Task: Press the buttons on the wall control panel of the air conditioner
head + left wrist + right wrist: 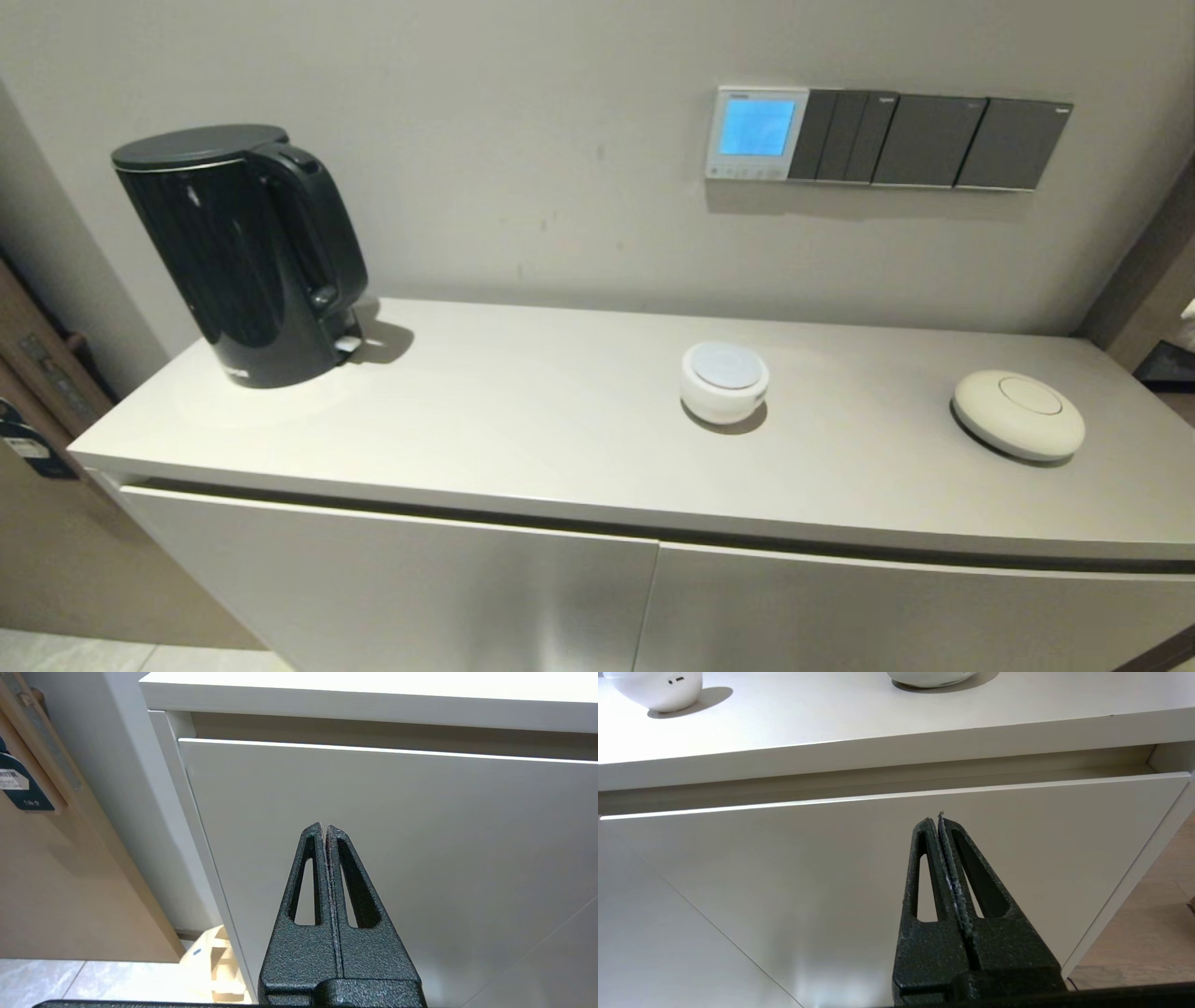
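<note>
Below cabinet top, left gripper (325,828) & right gripper (941,820) both clenched, empty, facing cabinet doors (373,835); wall control panel (754,133) glows blue.

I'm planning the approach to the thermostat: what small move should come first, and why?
Probably raise the right hand above the countertop toward the control panel. Both hands sit shut, low before the cabinet doors; the panel is on the wall toward the right, buttons under its lit screen.
</note>
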You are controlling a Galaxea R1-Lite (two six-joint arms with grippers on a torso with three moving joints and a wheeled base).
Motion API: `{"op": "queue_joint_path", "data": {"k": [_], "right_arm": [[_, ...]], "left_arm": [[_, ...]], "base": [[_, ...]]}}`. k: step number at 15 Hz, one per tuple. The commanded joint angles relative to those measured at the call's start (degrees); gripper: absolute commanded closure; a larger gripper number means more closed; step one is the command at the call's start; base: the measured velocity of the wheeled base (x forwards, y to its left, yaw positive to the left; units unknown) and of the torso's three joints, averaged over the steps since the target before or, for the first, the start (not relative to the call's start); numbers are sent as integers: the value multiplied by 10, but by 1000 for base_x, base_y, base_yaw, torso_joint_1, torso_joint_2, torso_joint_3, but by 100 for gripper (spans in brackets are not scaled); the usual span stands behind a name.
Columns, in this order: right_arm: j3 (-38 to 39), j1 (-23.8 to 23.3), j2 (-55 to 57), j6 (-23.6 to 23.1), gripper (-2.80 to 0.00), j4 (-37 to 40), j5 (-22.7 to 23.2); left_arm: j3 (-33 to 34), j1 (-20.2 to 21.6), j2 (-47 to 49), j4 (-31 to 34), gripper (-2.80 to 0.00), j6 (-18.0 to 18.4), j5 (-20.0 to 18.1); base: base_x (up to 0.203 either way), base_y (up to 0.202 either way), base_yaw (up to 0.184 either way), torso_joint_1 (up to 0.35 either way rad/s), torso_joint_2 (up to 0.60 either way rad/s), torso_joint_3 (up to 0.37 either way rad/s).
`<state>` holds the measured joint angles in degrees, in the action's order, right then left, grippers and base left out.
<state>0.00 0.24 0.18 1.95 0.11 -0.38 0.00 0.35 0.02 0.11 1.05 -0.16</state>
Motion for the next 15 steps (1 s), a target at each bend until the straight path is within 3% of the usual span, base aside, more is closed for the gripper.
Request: {"op": "queue_joint_path", "data": {"k": [1, 15], "right_arm": [[1, 1, 1, 2, 0, 1, 0], [1, 0, 2, 2, 0, 1, 0]], "left_arm": [[0, 1, 1, 0, 0, 0, 0], [0, 1, 0, 0, 0, 0, 0]], "base": [[0, 0, 0, 0, 0, 0], [0, 0, 0, 0, 0, 0]]}}
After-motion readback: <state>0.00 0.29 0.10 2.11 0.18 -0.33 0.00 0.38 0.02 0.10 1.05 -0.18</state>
